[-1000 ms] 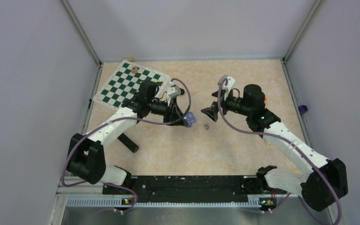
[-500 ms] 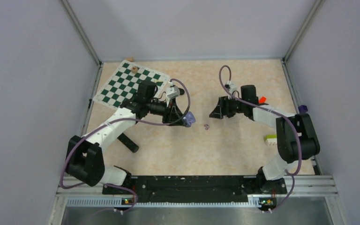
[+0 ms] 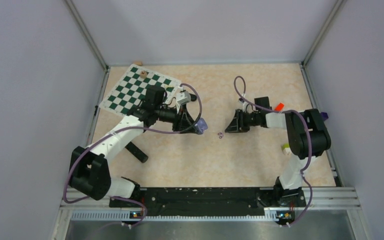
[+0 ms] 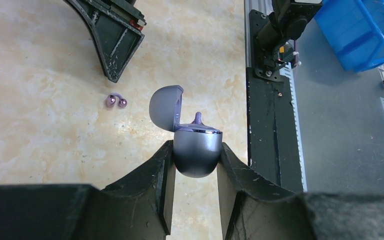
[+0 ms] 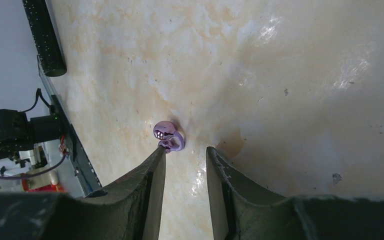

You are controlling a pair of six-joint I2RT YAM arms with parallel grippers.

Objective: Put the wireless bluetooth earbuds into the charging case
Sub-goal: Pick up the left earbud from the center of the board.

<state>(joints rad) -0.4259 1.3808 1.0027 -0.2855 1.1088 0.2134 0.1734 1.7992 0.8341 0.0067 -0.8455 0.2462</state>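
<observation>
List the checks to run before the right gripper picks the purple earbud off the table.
1. Hold on the case by the left gripper: ok, clamped.
2. The lid open: ok.
3. The earbud centred in the right gripper: not ok, it lies at one fingertip, outside the gap.
4. Nothing already in the right gripper: ok.
5. Free slot in the case: cannot tell.

- A robotics lab test cell: plain pale walls (image 3: 30, 100) box in the beige worktop (image 3: 250, 155) at 9, 12 and 3 o'clock.
- Aluminium frame posts (image 3: 87, 35) rise at the far corners.
- Two cabled robot arms (image 3: 115, 140) stand on a black rail (image 3: 205, 196) at 6 o'clock.
- The left wrist view shows a blue parts bin (image 4: 360, 27) beyond the rail.
</observation>
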